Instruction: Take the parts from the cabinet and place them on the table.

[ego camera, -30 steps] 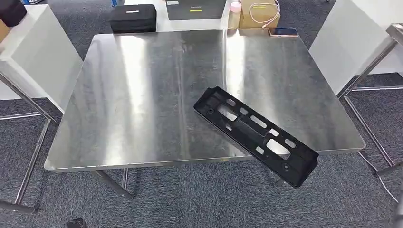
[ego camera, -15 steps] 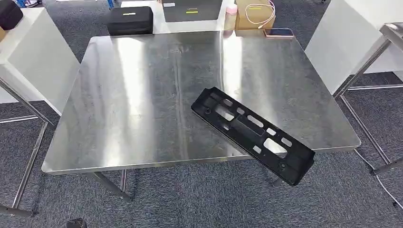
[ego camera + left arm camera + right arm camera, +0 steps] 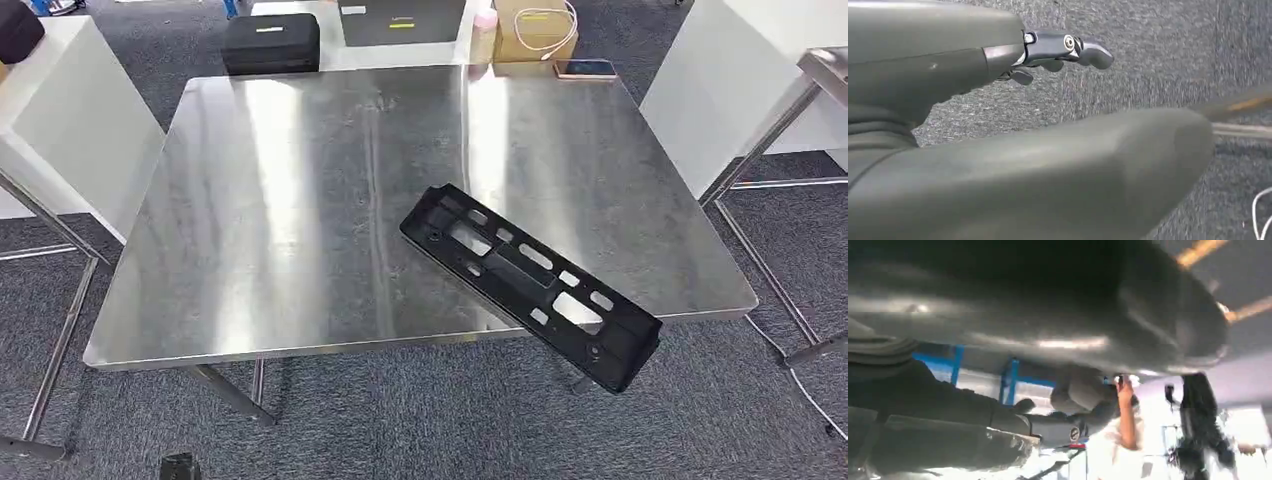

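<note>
- Left hand (image 3: pixel 1013 125) hangs low over the grey carpet (image 3: pixel 1158 50), its thick grey thumb stretched out across the left wrist view and its darker fingers (image 3: pixel 1068 47) held apart from the thumb with nothing between them.
- Right hand (image 3: pixel 1048 335) is a blurred grey mass in the right wrist view; a dark shape beside it may be the part, but I cannot tell whether the fingers close on anything.
- Nearest in the head view, the black part (image 3: pixel 530 283), a long plastic panel with rectangular cut-outs, sits at a slant across the near right corner of the steel table (image 3: pixel 280 220).
- Its lower right end juts out past the table's front edge over the carpet; whether its far end touches the steel is unclear.
- Neither arm reaches into the head view, so what carries the part there is hidden.
- At the table's far edge lies a phone (image 3: pixel 586 69).
- Beyond it stand a black case (image 3: pixel 271 43), a dark box with a yellow label (image 3: pixel 400 20), and a cardboard box (image 3: pixel 535 28) with a pale cable coiled on it, both boxes cut off by the frame's top.
- White furniture (image 3: pixel 730 80) flanks the table on both sides.
- Behind the right hand, a person's raised arm (image 3: pixel 1127 415) shows, blurred and hard to read.
</note>
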`<action>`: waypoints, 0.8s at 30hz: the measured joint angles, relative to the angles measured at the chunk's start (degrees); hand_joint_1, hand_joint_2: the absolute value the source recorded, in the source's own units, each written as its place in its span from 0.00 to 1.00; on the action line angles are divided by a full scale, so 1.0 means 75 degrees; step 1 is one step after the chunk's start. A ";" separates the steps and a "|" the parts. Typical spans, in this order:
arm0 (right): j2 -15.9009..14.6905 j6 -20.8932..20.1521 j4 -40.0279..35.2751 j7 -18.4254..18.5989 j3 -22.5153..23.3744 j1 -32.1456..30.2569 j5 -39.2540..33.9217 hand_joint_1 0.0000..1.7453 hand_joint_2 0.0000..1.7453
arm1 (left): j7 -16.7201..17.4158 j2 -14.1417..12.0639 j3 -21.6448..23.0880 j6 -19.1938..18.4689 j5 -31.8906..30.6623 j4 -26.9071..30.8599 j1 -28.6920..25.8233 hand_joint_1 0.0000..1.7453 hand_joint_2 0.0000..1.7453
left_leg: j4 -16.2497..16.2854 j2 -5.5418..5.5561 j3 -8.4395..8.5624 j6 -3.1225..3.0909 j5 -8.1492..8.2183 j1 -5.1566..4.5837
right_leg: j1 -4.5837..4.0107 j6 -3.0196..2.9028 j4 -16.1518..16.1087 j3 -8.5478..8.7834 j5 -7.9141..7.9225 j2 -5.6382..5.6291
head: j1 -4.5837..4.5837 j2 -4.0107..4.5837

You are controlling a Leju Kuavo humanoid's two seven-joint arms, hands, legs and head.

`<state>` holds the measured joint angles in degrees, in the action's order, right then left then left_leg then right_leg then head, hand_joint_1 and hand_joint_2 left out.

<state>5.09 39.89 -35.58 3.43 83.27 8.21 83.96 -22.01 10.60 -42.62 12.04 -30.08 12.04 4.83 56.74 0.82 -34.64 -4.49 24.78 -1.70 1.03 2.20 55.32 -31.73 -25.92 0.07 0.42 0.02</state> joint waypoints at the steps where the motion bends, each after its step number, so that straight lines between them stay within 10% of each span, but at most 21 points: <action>1: 0.0076 0.0003 0.0096 0.0038 -0.0049 0.0004 0.0078 0.00 0.00 | 0.0015 0.0012 0.0058 0.0000 -0.0064 -0.0003 0.0020 0.00 0.00 | -0.0121 -0.0069 0.0085 -0.0062 -0.0096 0.0092 | -0.0059 0.0026 0.0050 0.0002 -0.0034 -0.0022 | -0.0012 0.0000; 5: 0.0239 0.0000 0.0439 0.0041 -0.0049 -0.0048 0.0110 0.00 0.00 | 0.0122 0.0035 0.0244 -0.0023 -0.0279 -0.0003 0.0119 0.00 0.00 | -0.0144 -0.0102 0.0099 -0.0095 -0.0117 0.0127 | -0.0003 -0.0094 0.1919 -0.0791 -0.1074 -0.0016 | -0.0064 0.0000; 7: 0.0300 0.0003 0.0559 0.0041 -0.0046 -0.0076 0.0110 0.00 0.00 | 0.0131 0.0041 0.0323 -0.0041 -0.0303 -0.0009 0.0120 0.00 0.00 | -0.0141 -0.0102 0.0097 -0.0089 -0.0119 0.0133 | 0.0053 0.0030 0.2548 -0.1007 -0.1206 -0.0014 | -0.0052 0.0000; 11: 0.0349 0.0000 0.0690 0.0041 -0.0037 -0.0085 0.0119 0.00 0.00 | 0.0143 0.0052 0.0358 -0.0041 -0.0306 -0.0009 0.0146 0.00 0.00 | -0.0064 -0.0089 0.0089 0.0081 -0.0102 0.0229 | 0.0242 0.0460 0.0128 0.0319 -0.0349 -0.0007 | -0.0076 -0.0003; 12: 0.0364 0.0000 0.0731 0.0043 -0.0038 -0.0084 0.0122 0.00 0.00 | 0.0143 0.0044 0.0358 -0.0038 -0.0306 -0.0009 0.0155 0.00 0.00 | -0.0055 -0.0076 0.0043 0.0153 -0.0118 0.0204 | 0.0092 0.0345 0.0134 0.0439 -0.0311 -0.0123 | -0.0082 0.0000; 16: 0.0425 0.0003 0.0813 0.0041 -0.0037 -0.0118 0.0119 0.00 0.00 | 0.0155 0.0044 0.0364 -0.0032 -0.0309 -0.0012 0.0140 0.00 0.00 | -0.0002 -0.0020 -0.0004 0.0268 -0.0206 0.0206 | 0.0174 0.0224 0.0136 0.0305 -0.0226 -0.0104 | -0.0023 0.0000; 18: 0.0428 0.0003 0.0833 0.0038 -0.0037 -0.0099 0.0119 0.00 0.00 | 0.0160 0.0044 0.0381 -0.0026 -0.0312 -0.0012 0.0147 0.00 0.00 | 0.0404 -0.0083 -0.0150 0.0376 0.0337 0.0251 | 0.0182 0.0028 0.0109 0.0240 -0.0158 -0.0074 | -0.0006 0.0000; 21: 0.0428 0.0003 0.0903 -0.0085 0.0024 -0.0086 0.0049 0.00 0.00 | 0.0157 0.0041 0.0484 -0.0061 -0.0385 -0.0012 0.0160 0.00 0.00 | 0.2131 -0.0084 -0.0689 0.0467 0.1307 0.0294 | 0.0114 -0.0111 0.0118 0.0126 -0.0092 -0.0020 | 0.0003 0.0000; 24: 0.0434 0.0003 0.1016 -0.0189 0.0131 -0.0080 0.0055 0.00 0.00 | 0.0160 0.0047 0.0536 -0.0073 -0.0393 -0.0009 0.0174 0.00 0.00 | 0.1782 -0.0085 -0.0260 0.0416 0.0981 0.0307 | 0.0079 -0.0176 0.0135 0.0036 -0.0034 -0.0003 | 0.0000 0.0000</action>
<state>8.35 39.91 -27.96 2.01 84.26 7.60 84.37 -20.81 10.95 -38.60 11.50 -33.03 11.98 6.14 70.11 0.18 -36.59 -1.36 32.13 0.60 1.62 0.89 56.33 -31.46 -26.18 0.05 0.42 0.02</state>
